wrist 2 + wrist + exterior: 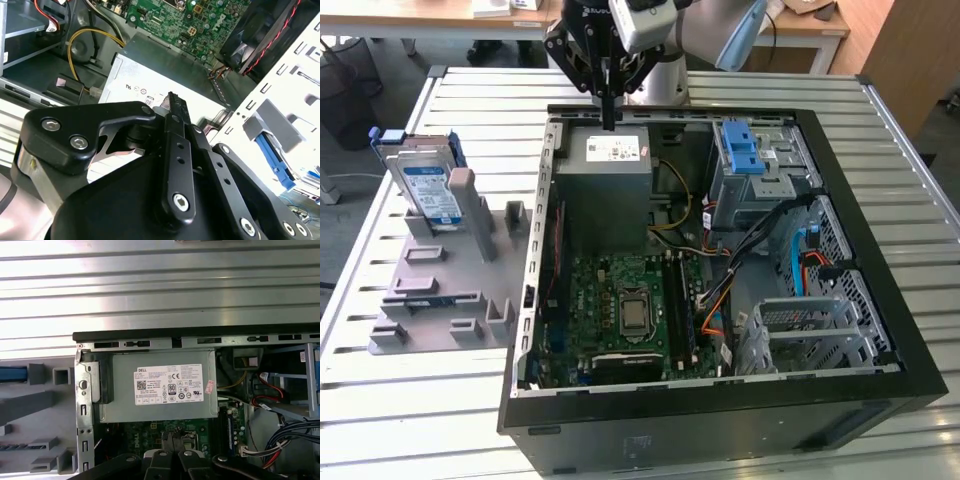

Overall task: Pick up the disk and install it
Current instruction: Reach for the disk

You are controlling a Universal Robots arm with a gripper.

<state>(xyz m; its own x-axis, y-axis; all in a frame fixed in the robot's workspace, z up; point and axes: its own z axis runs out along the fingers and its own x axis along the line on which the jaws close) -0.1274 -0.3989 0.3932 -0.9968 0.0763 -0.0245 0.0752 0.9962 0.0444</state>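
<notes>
I count one open computer case [720, 425] in the middle of the bench [380, 410], holding one grey power supply [605, 185] and one motherboard [620, 300]. One grey fixture [440, 290] lies toward the bench edge on the exterior view's left. The disk [428, 188] stands upright in the fixture's far end, well apart from the hand [609, 118]. A second blue-framed shape sits right behind the disk, and I cannot tell what it is. The single arm points the hand straight down over the case's far rim, above the power supply. The hand is clenched, with nothing between its fingers [167, 440].
</notes>
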